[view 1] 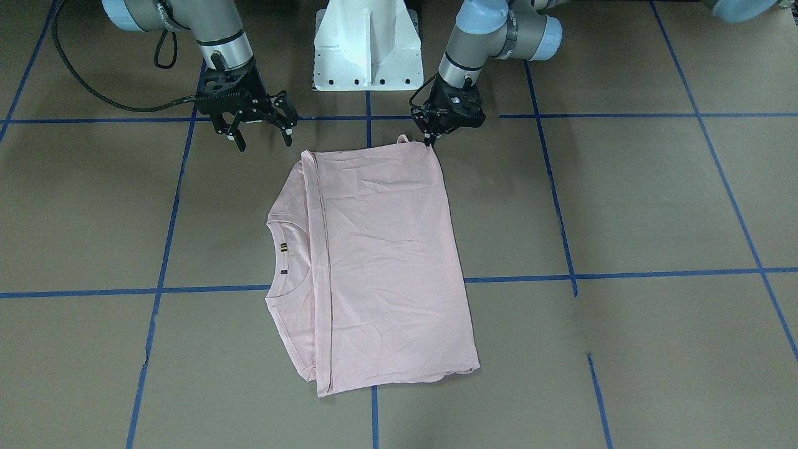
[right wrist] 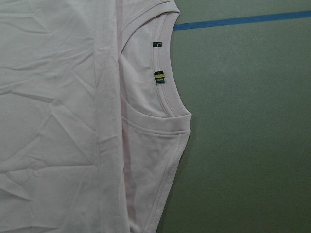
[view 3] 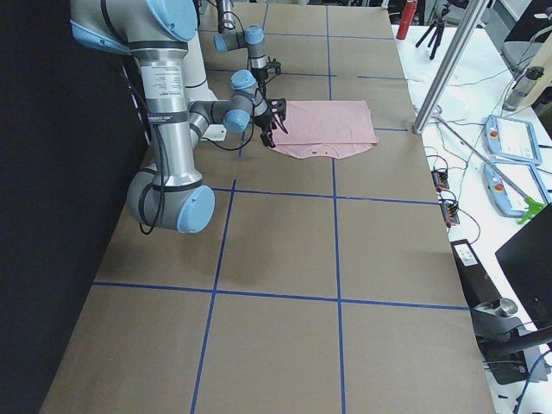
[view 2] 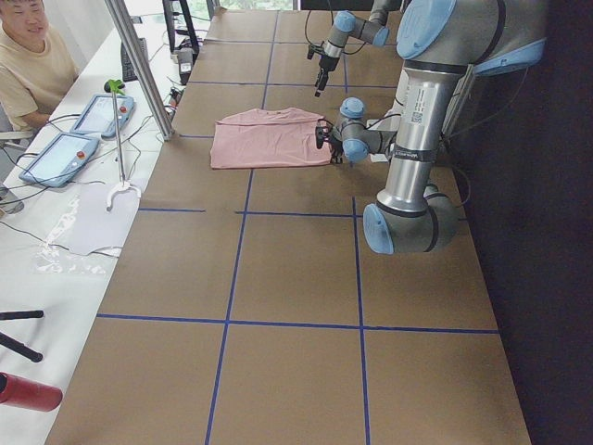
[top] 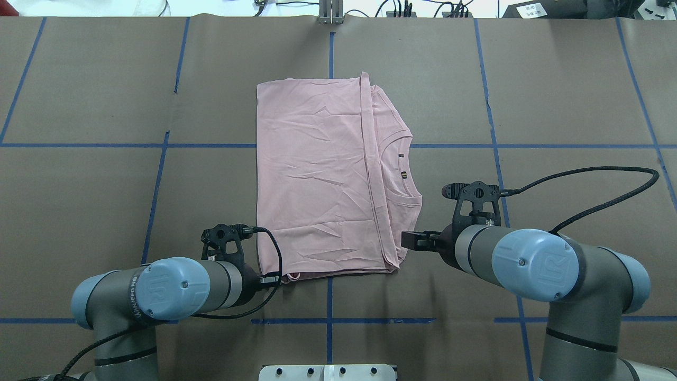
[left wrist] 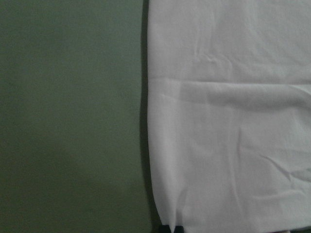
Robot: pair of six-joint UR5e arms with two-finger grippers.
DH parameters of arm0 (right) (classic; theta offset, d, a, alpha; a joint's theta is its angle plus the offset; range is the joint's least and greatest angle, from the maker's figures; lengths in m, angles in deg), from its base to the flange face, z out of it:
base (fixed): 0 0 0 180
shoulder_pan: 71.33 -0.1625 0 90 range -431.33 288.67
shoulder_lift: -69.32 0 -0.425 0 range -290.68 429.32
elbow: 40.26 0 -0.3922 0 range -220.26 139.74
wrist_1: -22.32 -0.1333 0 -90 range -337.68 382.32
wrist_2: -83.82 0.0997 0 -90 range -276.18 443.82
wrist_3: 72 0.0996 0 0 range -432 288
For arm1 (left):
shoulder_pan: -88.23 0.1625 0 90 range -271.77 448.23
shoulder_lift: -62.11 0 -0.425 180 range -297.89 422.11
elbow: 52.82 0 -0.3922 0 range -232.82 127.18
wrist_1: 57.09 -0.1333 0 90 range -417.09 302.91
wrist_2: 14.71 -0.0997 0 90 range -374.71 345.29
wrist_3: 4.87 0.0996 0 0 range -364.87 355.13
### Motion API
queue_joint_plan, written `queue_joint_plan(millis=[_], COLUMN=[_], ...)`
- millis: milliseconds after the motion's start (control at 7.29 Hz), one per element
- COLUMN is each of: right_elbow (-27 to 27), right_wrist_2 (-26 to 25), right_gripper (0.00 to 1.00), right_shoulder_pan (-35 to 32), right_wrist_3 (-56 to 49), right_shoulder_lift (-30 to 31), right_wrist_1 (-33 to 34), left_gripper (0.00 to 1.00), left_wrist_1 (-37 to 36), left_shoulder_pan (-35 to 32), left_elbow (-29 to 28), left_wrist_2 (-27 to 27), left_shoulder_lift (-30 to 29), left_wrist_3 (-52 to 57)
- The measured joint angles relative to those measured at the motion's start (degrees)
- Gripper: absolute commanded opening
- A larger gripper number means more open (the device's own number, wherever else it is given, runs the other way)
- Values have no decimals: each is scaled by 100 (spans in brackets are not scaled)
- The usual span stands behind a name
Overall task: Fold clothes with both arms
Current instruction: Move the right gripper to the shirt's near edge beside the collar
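Note:
The pale pink T-shirt [view 1: 386, 262] [top: 317, 174] lies flat on the brown table, folded over itself, with the collar and its small label [right wrist: 159, 76] showing at one side. No print is visible. My left gripper [view 1: 430, 138] [top: 276, 278] is at the shirt's near corner with its fingers together, pinching the folded edge, where a small bit of fabric stands up. The left wrist view shows the shirt's edge [left wrist: 233, 121] close up. My right gripper [view 1: 264, 138] [top: 406, 241] hangs open just off the other near corner, holding nothing.
The white pedestal base [view 1: 366, 50] stands between the arms at the table's robot side. Blue tape lines [view 1: 561, 274] cross the brown surface. A metal pole [view 2: 139, 65] and a side table with tablets [view 2: 56, 158] stand beyond the far edge, where a person sits.

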Motion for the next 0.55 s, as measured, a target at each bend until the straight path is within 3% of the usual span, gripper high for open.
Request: queue_joint_plan(millis=[274,548], right_elbow=[334,702], right_wrist_2=[-82,-266], right_gripper=[67,66], right_shoulder_pan=[95,257], right_wrist_3=[519,874], right_shoulder_lift=[-407,-1049], right_wrist_1=[66,701], left_gripper=[0,0], left_wrist_1=[0,0], left_shoulder_pan=[0,1], left_elbow=[31,148], left_wrist_2=[0,0], left_shoulder_lift=[-34,-39], left_wrist_3=[9,10])
